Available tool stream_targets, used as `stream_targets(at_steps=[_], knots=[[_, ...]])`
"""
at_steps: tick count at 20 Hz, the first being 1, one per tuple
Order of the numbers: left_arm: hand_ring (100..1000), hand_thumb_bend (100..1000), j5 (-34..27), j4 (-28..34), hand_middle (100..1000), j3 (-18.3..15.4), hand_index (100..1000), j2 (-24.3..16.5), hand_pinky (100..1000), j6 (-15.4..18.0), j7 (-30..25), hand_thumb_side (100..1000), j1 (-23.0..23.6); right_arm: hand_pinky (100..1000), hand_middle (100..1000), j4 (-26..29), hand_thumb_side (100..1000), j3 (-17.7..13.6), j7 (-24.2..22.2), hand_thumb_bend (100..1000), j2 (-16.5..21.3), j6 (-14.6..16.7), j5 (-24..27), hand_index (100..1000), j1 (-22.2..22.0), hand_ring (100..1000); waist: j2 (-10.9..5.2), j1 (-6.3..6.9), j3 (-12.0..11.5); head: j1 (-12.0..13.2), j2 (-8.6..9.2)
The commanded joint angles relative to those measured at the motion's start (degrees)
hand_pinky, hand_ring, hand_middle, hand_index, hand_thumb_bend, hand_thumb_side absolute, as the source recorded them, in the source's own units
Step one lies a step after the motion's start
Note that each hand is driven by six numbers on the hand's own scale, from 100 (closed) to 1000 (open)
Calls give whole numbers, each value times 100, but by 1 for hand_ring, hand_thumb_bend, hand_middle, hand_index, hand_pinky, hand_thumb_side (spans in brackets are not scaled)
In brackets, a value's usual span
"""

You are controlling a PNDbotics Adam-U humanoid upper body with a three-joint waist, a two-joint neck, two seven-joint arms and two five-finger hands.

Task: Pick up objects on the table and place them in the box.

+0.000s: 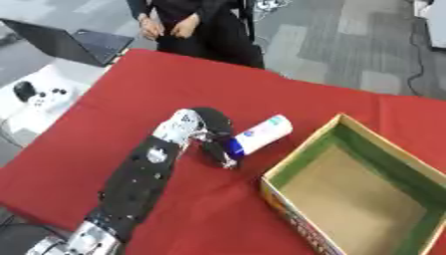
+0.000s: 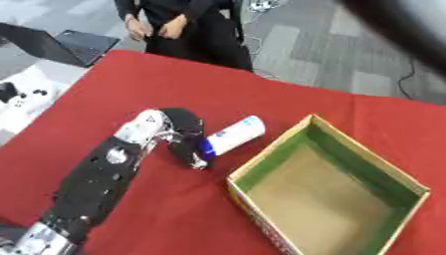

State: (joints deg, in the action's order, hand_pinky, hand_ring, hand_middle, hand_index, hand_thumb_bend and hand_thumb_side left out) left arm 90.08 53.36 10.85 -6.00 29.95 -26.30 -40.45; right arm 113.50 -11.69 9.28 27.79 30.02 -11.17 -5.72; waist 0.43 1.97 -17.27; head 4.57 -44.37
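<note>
On the red table (image 1: 157, 89), the robot's left hand (image 1: 207, 132) holds its fingers open beside the blue-capped end of a white tube (image 1: 261, 134) lying flat. At the tube's four o'clock, just beside it, sits the open cardboard box (image 1: 300, 152), green inside its walls.

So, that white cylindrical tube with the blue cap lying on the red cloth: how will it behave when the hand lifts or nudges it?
The white cylindrical tube with the blue cap lies on its side, so it would probably roll if nudged. Its smooth round body may slip between the left hand's fingers held open beside its cap end. It looks rigid.
</note>
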Motion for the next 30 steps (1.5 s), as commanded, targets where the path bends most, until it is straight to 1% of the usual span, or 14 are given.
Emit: stream_targets(at_steps=[1,4,7,12,14,15,18,19,22,23,24,25,28,30], knots=[[1000,269,-71,-173,854,-9,791,58,869,102,308,1000,49,136,380,110,989,-31,-10,157,71,-17,-11,409,58,306,-13,-35,11,78,25],[1000,285,-16,-137,851,-8,808,19,913,154,468,1000,36,136,380,110,989,-32,-21,157,73,-22,-16,408,57,306,-13,-30,9,77,25],[1000,309,85,115,872,-14,825,-35,945,76,319,1000,-12,136,380,110,989,-31,-35,158,78,-27,-24,406,48,306,-19,-28,5,70,25],[1000,325,-94,1054,905,-48,861,-98,989,-136,-28,1000,-131,136,380,110,989,-31,-51,158,72,-31,-41,406,29,306,-26,-28,-11,98,25],[1000,323,-243,1415,913,-52,869,-127,989,-241,-152,1000,-152,136,380,110,989,-33,-52,159,70,-32,-47,405,23,306,-27,-28,-17,108,25],[1000,319,-323,1572,912,-65,864,-136,973,-324,-191,1000,-165,135,380,110,989,-33,-53,159,68,-33,-51,405,19,306,-29,-28,-21,113,25],[991,337,-560,1850,906,-74,855,-131,954,-677,-93,1000,-183,135,380,110,990,-31,-55,159,68,-32,-61,404,7,306,-34,-28,-28,122,25],[965,342,-635,1852,902,-58,857,-113,943,-763,-28,1000,-182,136,380,110,990,-30,-54,159,68,-31,-63,404,7,306,-35,-29,-27,124,25],[960,350,-908,1559,901,4,861,-1,936,-882,272,1000,-165,135,380,110,990,-28,-55,159,63,-29,-64,404,10,306,-34,-35,-22,127,25],[929,351,-962,1422,888,21,864,40,903,-898,367,1000,-155,135,380,110,990,-27,-57,159,61,-29,-65,404,13,306,-30,-38,-17,128,25],[943,349,-1015,1258,894,32,865,92,917,-910,477,1000,-143,135,380,110,990,-26,-58,159,58,-29,-64,404,18,306,-28,-39,-14,128,25],[889,360,-1052,1098,869,38,858,135,857,-925,586,1000,-136,135,380,110,990,-25,-60,159,56,-29,-64,404,23,306,-26,-42,-10,129,25],[823,377,-1247,534,855,-39,857,319,769,-1120,972,1000,-94,135,380,110,990,-19,-69,160,54,-30,-58,404,36,306,-22,-46,-2,134,25],[826,403,-1391,118,870,-112,882,433,740,-1410,1126,1000,-94,135,380,110,990,-14,-75,159,55,-31,-51,404,42,306,-24,-47,3,137,25]])
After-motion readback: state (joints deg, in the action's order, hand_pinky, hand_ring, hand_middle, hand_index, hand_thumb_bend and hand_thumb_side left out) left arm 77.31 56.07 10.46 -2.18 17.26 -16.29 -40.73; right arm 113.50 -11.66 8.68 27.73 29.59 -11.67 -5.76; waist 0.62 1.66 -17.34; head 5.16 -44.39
